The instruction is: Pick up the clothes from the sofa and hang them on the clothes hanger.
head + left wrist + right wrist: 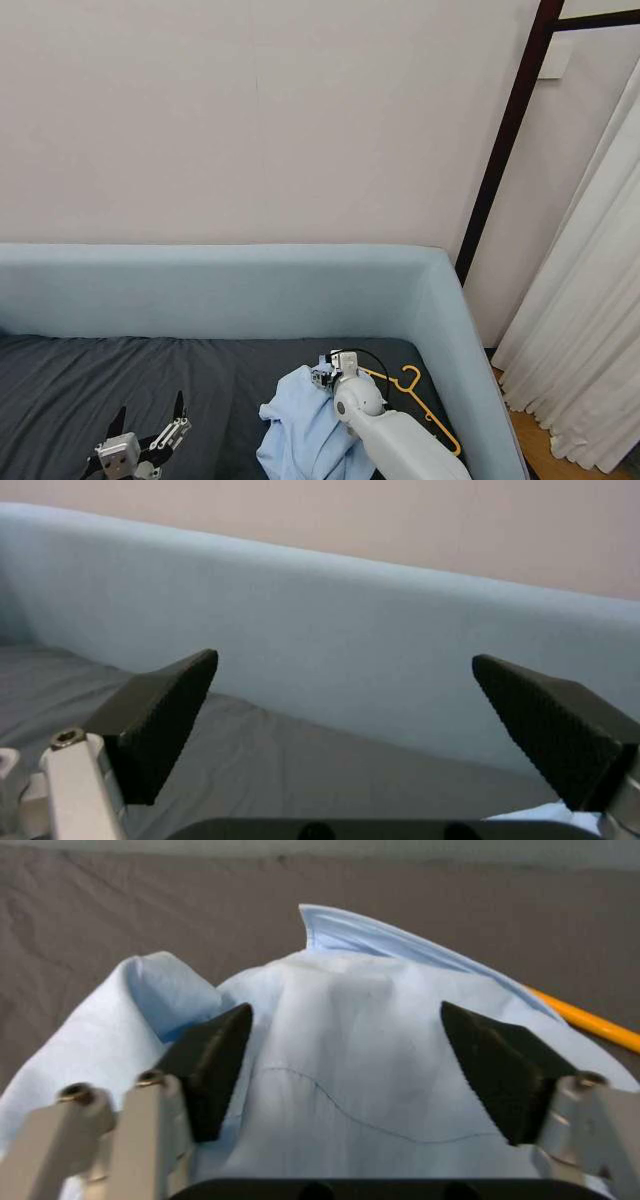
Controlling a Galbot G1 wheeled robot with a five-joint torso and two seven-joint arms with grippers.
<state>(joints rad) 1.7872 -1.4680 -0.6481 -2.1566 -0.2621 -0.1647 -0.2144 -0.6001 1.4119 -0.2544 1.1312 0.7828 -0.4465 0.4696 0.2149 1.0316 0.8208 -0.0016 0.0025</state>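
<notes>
Head view: the crumpled blue shirt [298, 432] lies on the sofa [220, 290] seat, with the right pincer [322, 374] at its far edge, the yellow hanger [418, 392] just beside it and the left pincer [150, 405] well apart. Left wrist view: the left pincer [345, 660] is splayed and empty, facing the sofa [350, 607] back. Right wrist view: the right pincer [345, 1012] straddles the shirt [350, 1072], released, so the right arm seems the one to grasp.

Open cushion [120, 370] left, hanger [590, 1024] seemingly crowding shirt [350, 1050]
</notes>
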